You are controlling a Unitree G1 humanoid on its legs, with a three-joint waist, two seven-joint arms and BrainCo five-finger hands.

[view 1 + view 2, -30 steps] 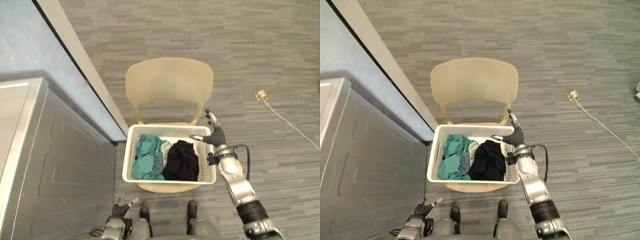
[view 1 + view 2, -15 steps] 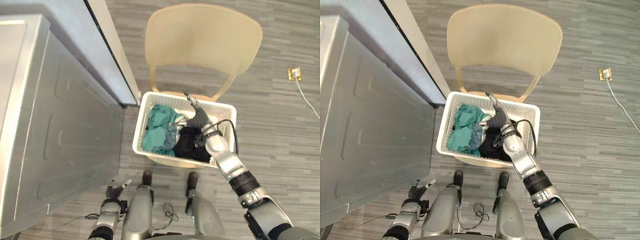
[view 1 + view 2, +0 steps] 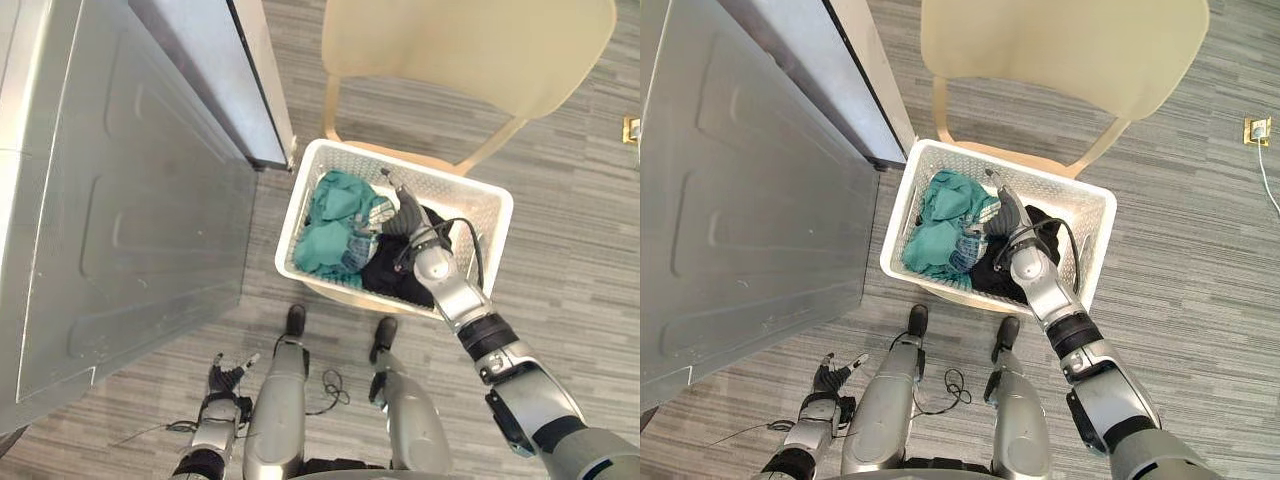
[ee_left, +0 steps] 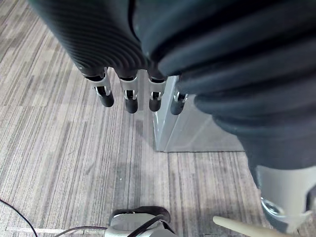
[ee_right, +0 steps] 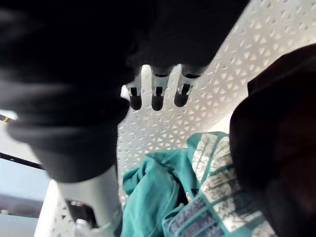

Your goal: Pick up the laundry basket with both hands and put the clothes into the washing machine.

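A white perforated laundry basket point(image 3: 297, 205) stands on the seat of a beige chair point(image 3: 470, 50). It holds a teal garment point(image 3: 330, 235), a patterned cloth point(image 5: 217, 197) and a black garment point(image 3: 395, 275). My right hand point(image 3: 408, 214) reaches over the middle of the clothes inside the basket, open, fingers point(image 5: 157, 98) straight and pointing at the far basket wall, holding nothing. My left hand point(image 3: 228, 378) hangs beside my left leg, open, its fingers point(image 4: 130, 101) straight and clear of the basket. The grey washing machine point(image 3: 130, 200) stands to the basket's left.
The machine's grey panel runs close along the basket's left side. A floor socket point(image 3: 630, 128) with a cable lies at the right edge. Grey plank flooring point(image 3: 580, 260) stretches to the right of the chair.
The camera has tipped down and closer. My right hand moved from the basket's right rim to over the clothes in its middle. The left hand stays beside my left leg.
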